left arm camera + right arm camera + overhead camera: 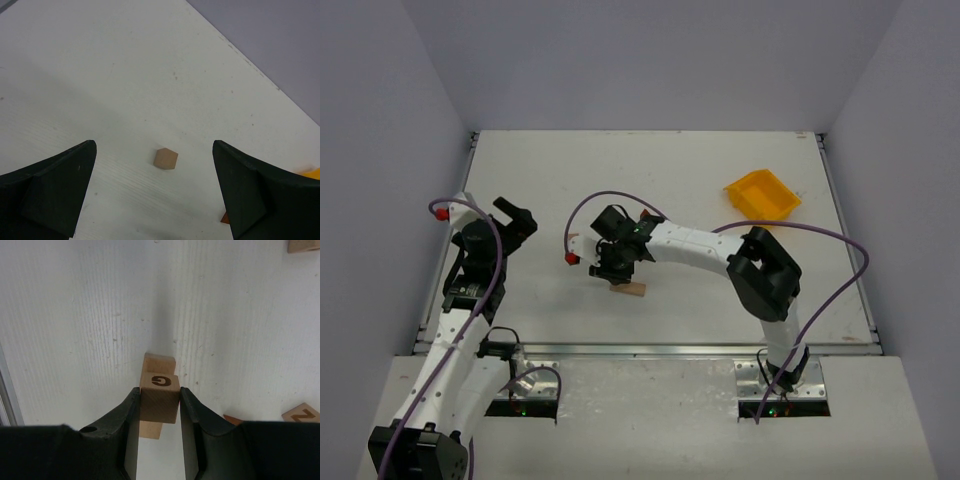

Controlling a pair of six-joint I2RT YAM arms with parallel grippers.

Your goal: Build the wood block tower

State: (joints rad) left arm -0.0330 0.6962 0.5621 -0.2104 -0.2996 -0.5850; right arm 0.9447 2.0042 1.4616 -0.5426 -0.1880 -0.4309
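Observation:
My right gripper (159,391) is shut on a pale wooden cube marked "G" (160,400). It holds the cube just over a long pale block (159,362) that lies flat on the white table; whether they touch I cannot tell. In the top view the right gripper (617,270) is at the table's middle, over that block (630,290). My left gripper (154,146) is open and empty above the table. A small tan cube (166,159) lies on the table beyond its fingertips. In the top view the left gripper (518,215) is at the left side.
A yellow bin (762,195) stands at the back right. A block marked "Z" (301,413), a reddish-brown piece (232,418) and another pale block (302,245) lie near the right gripper. A reddish piece (225,218) shows beside the left gripper's right finger.

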